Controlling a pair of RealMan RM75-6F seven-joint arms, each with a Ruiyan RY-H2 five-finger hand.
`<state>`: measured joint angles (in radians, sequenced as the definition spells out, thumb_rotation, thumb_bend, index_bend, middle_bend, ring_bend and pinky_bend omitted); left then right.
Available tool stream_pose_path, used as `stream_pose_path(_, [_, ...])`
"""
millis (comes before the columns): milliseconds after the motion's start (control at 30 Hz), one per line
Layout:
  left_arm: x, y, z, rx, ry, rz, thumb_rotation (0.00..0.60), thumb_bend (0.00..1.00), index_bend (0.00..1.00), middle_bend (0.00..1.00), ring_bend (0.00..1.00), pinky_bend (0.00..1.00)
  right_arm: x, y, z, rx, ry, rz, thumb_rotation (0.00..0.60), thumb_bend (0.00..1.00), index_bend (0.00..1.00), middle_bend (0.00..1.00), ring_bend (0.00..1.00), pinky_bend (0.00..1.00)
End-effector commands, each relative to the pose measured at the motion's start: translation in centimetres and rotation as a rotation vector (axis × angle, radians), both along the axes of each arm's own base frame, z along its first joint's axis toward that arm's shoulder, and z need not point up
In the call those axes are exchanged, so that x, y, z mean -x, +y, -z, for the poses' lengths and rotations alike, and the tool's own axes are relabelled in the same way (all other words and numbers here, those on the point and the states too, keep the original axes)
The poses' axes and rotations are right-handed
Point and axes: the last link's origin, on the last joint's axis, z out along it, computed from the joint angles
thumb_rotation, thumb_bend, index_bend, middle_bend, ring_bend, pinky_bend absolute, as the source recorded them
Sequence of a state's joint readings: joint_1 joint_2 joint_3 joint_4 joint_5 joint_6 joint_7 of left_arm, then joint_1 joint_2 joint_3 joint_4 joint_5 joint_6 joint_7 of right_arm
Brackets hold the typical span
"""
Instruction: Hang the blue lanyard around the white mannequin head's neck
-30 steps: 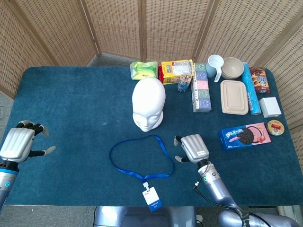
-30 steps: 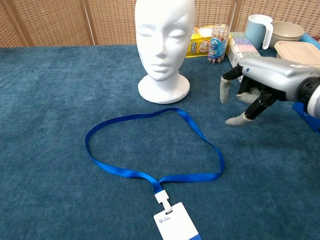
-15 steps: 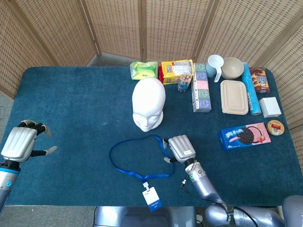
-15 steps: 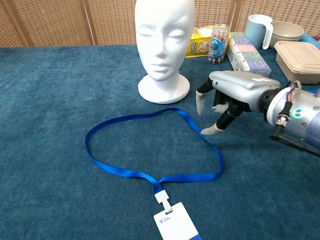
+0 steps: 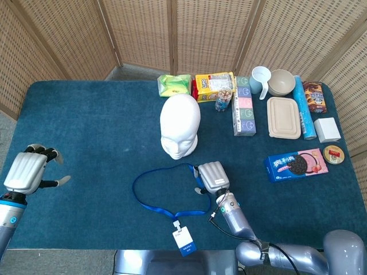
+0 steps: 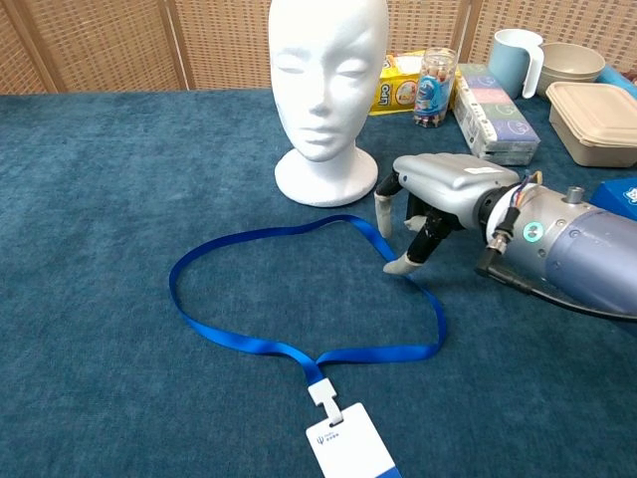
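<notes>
Wicker screens behind, dark blue carpeted table point(image 5: 92, 126) in front of me. White mannequin head point(image 5: 180, 126) stands upright mid-table, face toward the robot. Blue lanyard point(image 6: 299, 289) lies flat in an open loop just in front of the head's base, not touching it; its white badge point(image 6: 350, 447) sits at the near edge. My right hand point(image 6: 430, 199) is low over the loop's right side, fingers spread and pointing down, one fingertip point(image 6: 400, 265) at or on the strap. From these views I can't confirm contact, and nothing is pinched: the hand is open and empty. Left hand point(image 5: 26, 170) hovers at the far left edge of the table, fingers apart, holding nothing, well away from everything. Judging progress: the grasp has not yet been made, so nothing is lifted or hung. Risks from here: the strap is thin and lies flat on pile carpet, so the fingers may slide over it or drag it instead of pinching. Dragging would collapse the loop and make it too narrow for the head. A one-handed lift lets the loop hang shut, weighted by the badge. The foam head looks light; snagging the strap on it could tip it into the snack packs point(image 5: 214, 86) behind.
</notes>
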<state>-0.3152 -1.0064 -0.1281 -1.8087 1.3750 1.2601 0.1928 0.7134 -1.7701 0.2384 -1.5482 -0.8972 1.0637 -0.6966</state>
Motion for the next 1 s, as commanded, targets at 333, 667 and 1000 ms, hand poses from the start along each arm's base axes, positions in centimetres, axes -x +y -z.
stream_pose_path(333, [0.1,0.1,0.3,0.01,-0.001,-0.001,0.469,0.11,0.52,0.49,0.41,0.27,0.6,0.1,1.0,-0.007,0.04,0.018,0.535,0.2,0.5,1.0,1.0,1.0])
stream_pose_path(667, [0.1,0.1,0.4,0.011,-0.004,-0.001,0.469,0.11,0.52,0.49,0.42,0.27,1.7,-0.1,1.3,-0.01,0.07,0.039,0.539,0.22,0.5,1.0,1.0,1.0])
stream_pose_path(1000, [0.1,0.3,0.6,0.01,-0.012,-0.003,0.47,0.11,0.52,0.49,0.41,0.27,2.5,-0.6,0.7,0.014,0.09,0.053,0.537,0.24,0.5,1.0,1.0,1.0])
